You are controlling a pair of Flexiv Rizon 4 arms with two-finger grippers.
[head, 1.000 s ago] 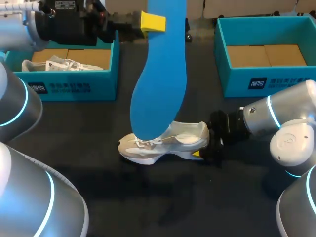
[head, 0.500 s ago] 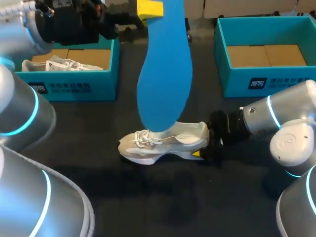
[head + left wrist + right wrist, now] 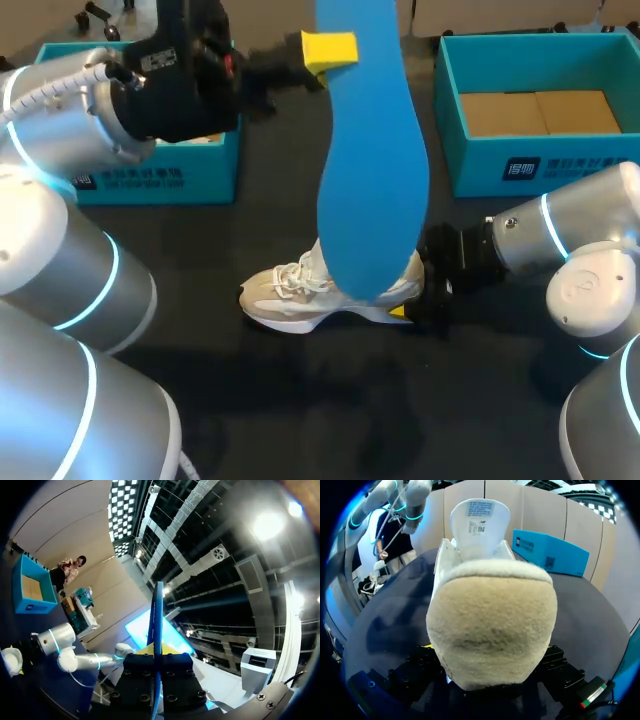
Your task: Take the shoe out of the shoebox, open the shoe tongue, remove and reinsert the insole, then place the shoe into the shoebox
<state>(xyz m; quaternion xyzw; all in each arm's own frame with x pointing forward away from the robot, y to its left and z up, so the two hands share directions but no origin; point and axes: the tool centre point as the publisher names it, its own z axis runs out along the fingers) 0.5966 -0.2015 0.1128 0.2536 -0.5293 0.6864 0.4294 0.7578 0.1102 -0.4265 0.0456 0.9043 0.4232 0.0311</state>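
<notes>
Left tool [image 3: 338,50] pinches the blue insole [image 3: 372,180] aloft; right tool [image 3: 412,302] clamps the sneaker [image 3: 285,295] by its heel. Steer the insole's toe end down into the opening, tongue clear.

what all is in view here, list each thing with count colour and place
flat blue foam insole: 1, blue, held upright over mid-table by left gripper
white and beige lace-up shoe: 1, white/beige, on its sole mid-table, heel in right gripper
teal cardboard shoeboxes: 2, teal, back left and back right
black table: 1, black, under everything
left gripper: 1, yellow-tipped, shut on insole
right gripper: 1, yellow-tipped, shut on shoe
</notes>
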